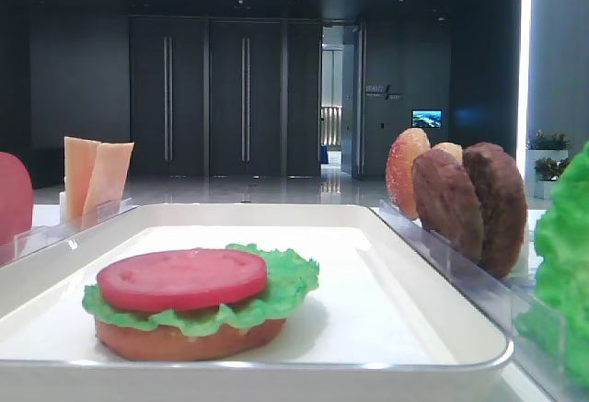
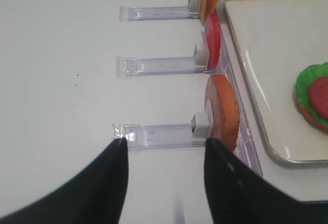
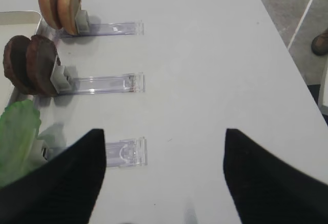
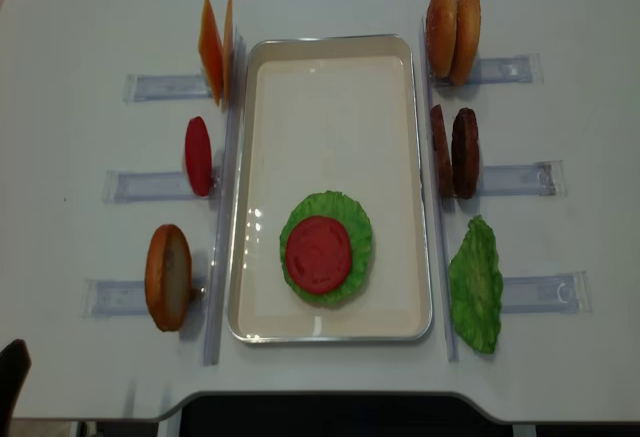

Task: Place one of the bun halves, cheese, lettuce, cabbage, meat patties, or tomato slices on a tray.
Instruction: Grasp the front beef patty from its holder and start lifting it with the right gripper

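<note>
I see the tray (image 4: pixel 330 67) in the middle with a stack near its front: bun half at the bottom (image 1: pixel 189 339), lettuce (image 4: pixel 355 219) on it, tomato slice (image 4: pixel 318 254) on top. So the burger is part-built and I judge the next layer is up for picking.

My left gripper (image 2: pixel 164 149) hovers above the table's near-left corner, short of the rack, fingers apart and holding nothing, lined up on the clear rail just beside the standing bun half (image 2: pixel 223 111). Right gripper (image 3: pixel 164 137) has its jaws spread wide and empty too, off to the near right, clear of the rack, spare lettuce leaf (image 3: pixel 18 131) at its left edge.

Remaining stock: cheese (image 4: pixel 215 45) far left, one tomato slice (image 4: pixel 198 155) mid left, two buns (image 4: pixel 452 25) far right, two meat patties (image 4: pixel 454 151) mid right.

Next move, my guess: left arm shifts right so the fingers straddle the upright bun half, pinches its edges, lifts clear of the rack stop, carries to the tray. A patty or cheese would make more sense first, though.
</note>
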Tool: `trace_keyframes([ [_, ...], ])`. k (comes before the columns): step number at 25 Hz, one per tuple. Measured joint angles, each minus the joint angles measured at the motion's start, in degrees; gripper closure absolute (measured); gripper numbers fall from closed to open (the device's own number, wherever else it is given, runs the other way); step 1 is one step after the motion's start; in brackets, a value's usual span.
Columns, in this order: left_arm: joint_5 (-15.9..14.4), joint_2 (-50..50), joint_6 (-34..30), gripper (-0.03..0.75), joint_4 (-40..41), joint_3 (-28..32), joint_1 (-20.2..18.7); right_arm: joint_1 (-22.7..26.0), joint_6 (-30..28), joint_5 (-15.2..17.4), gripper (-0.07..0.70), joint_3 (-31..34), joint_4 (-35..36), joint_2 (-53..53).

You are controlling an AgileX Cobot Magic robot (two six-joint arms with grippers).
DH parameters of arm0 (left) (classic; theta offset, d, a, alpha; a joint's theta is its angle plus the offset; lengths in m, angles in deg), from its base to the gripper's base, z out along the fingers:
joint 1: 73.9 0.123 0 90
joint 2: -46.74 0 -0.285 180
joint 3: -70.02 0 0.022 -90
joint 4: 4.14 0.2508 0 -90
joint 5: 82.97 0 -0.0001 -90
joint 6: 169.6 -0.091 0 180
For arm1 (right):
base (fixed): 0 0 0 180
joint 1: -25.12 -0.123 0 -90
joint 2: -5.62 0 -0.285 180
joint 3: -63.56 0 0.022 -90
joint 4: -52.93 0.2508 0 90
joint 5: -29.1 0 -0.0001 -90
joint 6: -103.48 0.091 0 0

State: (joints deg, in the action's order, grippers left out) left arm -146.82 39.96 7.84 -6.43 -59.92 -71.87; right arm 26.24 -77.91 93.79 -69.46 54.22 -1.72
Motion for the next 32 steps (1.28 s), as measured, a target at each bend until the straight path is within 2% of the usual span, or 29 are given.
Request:
trace_keyframes([
  [3, 0.00, 0.00, 0.00, 0.386, 0.00, 0.00, 0.00, 0.00, -0.02, 0.25, 0.165, -0.67, 0.02, -3.64],
  [10, 0.02, 0.00, 0.00, 0.449, 0.00, 0.00, 0.00, 0.00, -0.41, -0.52, 0.165, -4.04, 1.78, -23.51],
  [19, 0.07, 0.00, 0.00, 0.487, 0.00, 0.00, 0.00, 0.00, -2.83, -0.88, 0.165, -18.53, 2.96, -51.39],
  [24, 0.07, 0.00, 0.00, 0.511, 0.00, 0.00, 0.00, 0.00, -4.85, -1.91, 0.165, -27.05, 2.96, -59.93],
  [32, 0.07, 0.00, 0.00, 0.589, 0.00, 0.00, 0.00, 0.00, -6.09, -2.19, 0.165, -35.21, 2.96, -71.13],
])
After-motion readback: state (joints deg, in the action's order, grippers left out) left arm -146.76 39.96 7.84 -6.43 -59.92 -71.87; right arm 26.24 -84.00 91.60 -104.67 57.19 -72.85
